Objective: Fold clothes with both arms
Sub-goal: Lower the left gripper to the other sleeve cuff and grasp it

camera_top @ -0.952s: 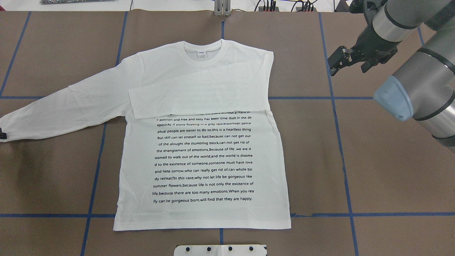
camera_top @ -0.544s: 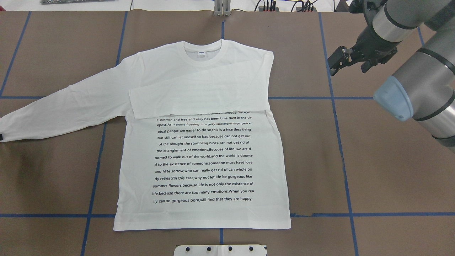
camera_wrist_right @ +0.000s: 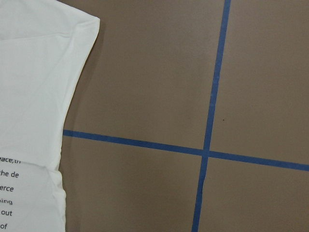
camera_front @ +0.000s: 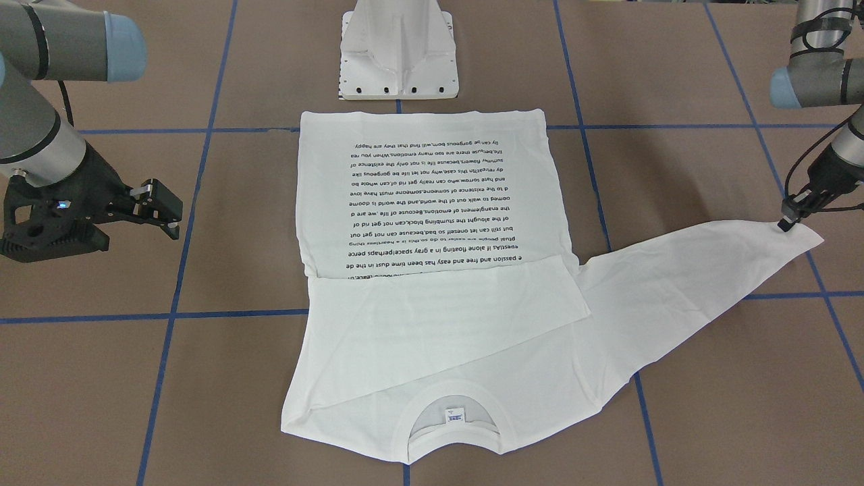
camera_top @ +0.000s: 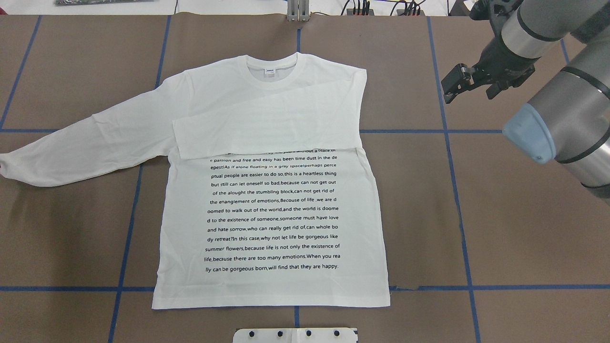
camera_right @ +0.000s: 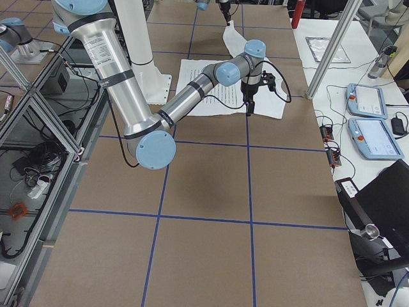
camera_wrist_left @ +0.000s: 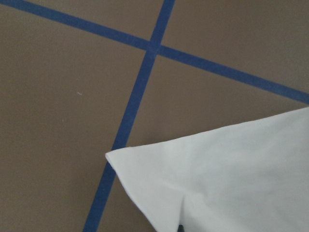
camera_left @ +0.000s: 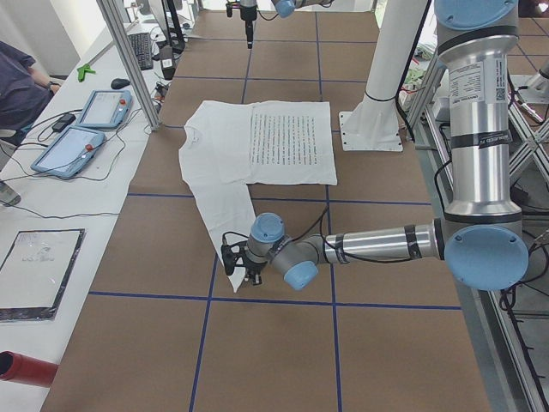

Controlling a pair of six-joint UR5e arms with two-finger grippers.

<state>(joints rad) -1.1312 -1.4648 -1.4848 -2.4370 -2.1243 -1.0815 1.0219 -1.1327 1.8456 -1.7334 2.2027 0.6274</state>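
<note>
Shirt (camera_top: 267,205): within 1 s its outstretched cuff (camera_front: 806,237) has curled up, pinched in your left gripper (camera_front: 786,223), so sleeve 2's fold looks to be starting, while your right gripper (camera_top: 469,88) hangs wide and idle.

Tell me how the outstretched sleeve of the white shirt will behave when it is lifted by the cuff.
Probably floppy: the sleeve lies flat and creased, so it should drape and sag below the left gripper at its cuff. Likely light: the cloth looks thin. Lifting may tug the shoulder, as the sleeve joins the shirt.
</note>
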